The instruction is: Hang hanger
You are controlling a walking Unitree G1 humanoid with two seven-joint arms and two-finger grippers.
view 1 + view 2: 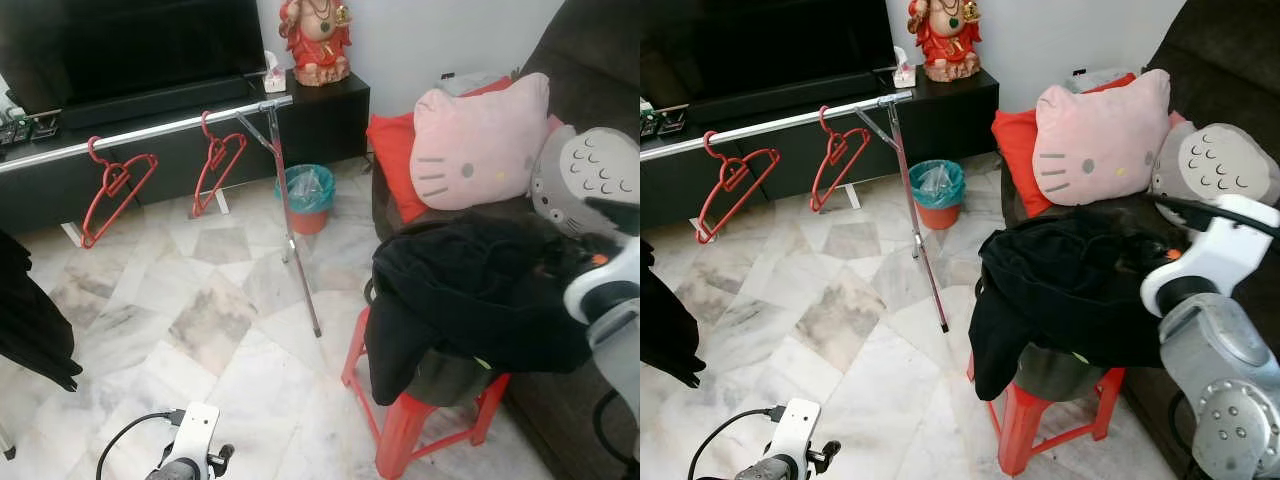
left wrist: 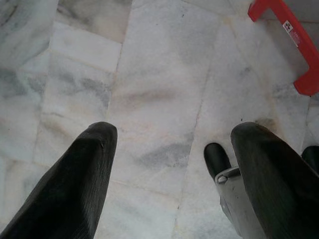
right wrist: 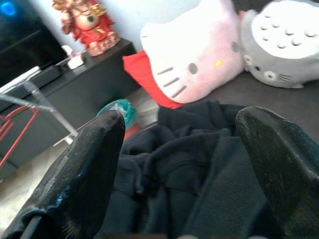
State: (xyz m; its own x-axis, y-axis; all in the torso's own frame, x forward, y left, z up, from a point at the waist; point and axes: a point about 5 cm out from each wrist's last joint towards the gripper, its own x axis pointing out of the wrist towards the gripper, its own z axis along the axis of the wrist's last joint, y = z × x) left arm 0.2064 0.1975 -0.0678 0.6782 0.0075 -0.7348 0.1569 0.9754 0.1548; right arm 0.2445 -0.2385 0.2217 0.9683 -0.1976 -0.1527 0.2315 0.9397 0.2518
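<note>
Right pincer (image 3: 179, 149) hovers spread wide above black clothes (image 1: 480, 290) heaped on a red stool (image 1: 405, 440); left pincer (image 2: 174, 164) hangs released above the floor (image 2: 159, 89).

Black clothing (image 1: 470, 290) heaped on red plastic stool (image 1: 405, 440), beside dark sofa (image 1: 600, 60). On sofa: pink cat-face cushion (image 1: 480, 145), red cushion (image 1: 392, 160), grey round plush (image 1: 590, 180). Teal-lined red bin (image 1: 306, 195) on marble floor (image 1: 200, 320). Red figurine (image 1: 317, 38) on black TV cabinet (image 1: 320, 120), TV (image 1: 120, 40) beside it.
</note>
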